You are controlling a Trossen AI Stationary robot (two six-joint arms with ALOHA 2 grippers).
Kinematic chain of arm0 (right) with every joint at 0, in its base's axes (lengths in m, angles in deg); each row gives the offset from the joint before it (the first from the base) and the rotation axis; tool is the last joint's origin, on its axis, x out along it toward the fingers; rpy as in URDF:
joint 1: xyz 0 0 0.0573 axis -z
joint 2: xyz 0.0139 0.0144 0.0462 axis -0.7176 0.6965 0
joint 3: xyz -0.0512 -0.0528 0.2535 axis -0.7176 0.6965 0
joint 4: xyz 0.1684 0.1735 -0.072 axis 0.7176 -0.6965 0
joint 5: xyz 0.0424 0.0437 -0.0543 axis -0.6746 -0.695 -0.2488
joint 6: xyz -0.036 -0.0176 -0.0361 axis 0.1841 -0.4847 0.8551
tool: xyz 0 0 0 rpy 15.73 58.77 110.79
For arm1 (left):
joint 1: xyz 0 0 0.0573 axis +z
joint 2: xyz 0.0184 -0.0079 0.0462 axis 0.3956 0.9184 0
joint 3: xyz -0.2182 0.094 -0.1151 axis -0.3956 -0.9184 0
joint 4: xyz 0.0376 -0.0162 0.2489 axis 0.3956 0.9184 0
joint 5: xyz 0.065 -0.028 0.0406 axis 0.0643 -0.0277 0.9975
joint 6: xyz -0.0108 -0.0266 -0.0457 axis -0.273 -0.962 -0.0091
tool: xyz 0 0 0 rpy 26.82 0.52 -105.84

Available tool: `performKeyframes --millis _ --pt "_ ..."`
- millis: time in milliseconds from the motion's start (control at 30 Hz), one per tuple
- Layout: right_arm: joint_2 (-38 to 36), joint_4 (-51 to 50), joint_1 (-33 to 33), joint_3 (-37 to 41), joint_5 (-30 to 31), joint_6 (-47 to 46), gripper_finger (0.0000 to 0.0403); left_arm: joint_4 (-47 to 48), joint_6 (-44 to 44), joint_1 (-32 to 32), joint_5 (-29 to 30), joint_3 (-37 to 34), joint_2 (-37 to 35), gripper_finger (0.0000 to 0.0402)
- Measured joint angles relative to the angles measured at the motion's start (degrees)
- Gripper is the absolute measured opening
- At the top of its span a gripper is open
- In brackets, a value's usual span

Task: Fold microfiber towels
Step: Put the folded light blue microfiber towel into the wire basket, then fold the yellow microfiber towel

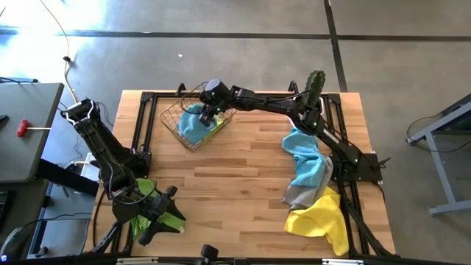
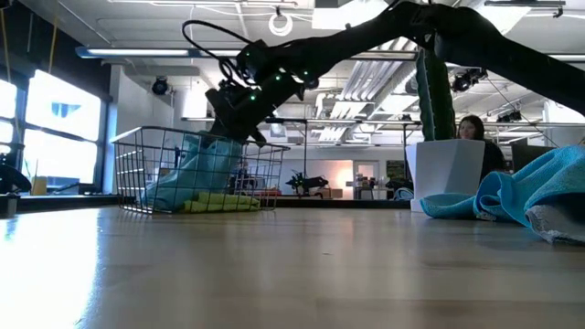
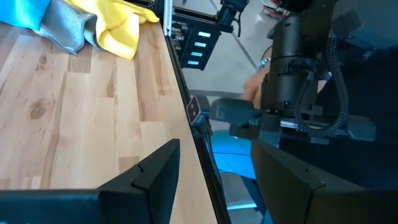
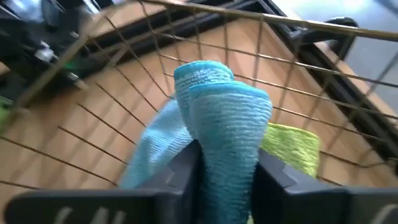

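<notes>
A wire basket [image 1: 193, 125] at the table's [image 1: 243, 169] far left holds towels [image 4: 217, 124], apparently two.

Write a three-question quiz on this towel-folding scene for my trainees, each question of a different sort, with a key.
1. True or false: the yellow towel lies inside the wire basket.
2. Which gripper reaches into the basket? A) left gripper B) right gripper
3. Fill in: between the right gripper's fingers sits a light ____ towel.

Key
1. False: it lies on the table, beside a grey towel.
2. B: the left gripper waits at the table's near corner, by a lime green towel.
3. Blue.
</notes>
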Motion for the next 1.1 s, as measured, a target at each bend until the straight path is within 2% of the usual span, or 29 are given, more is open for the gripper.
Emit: performKeyframes --millis 133,233,500,667,933,1100 --pt "-0.26 -3.09 0.22 -0.75 2.99 3.51 0.0141 0.37 -0.02 0.0 0.1 0.0 0.0 0.0188" --pt "-0.34 -9.09 0.58 -4.71 4.37 5.35 0.0157 0.82 -0.02 0.02 0.1 0.0 0.0 0.0188" --pt "-5.12 -15.29 0.66 -4.33 7.08 7.91 0.0161 1.86 -0.01 0.04 1.83 0.0 -0.02 0.0188" --pt "-8.08 -22.87 0.14 -4.31 6.46 9.05 0.0161 3.21 -0.01 0.04 2.49 0.0 -0.02 0.0188" --pt "-12.62 -48.07 -5.77 -4.28 2.3 11.75 0.0161 10.33 3.05 0.04 4.51 0.02 0.2 0.0188" --pt "-13.18 -66.57 -12.61 -4.14 3.59 11.6 0.0161 11.54 3.07 0.47 8.98 0.0 0.24 0.0188"
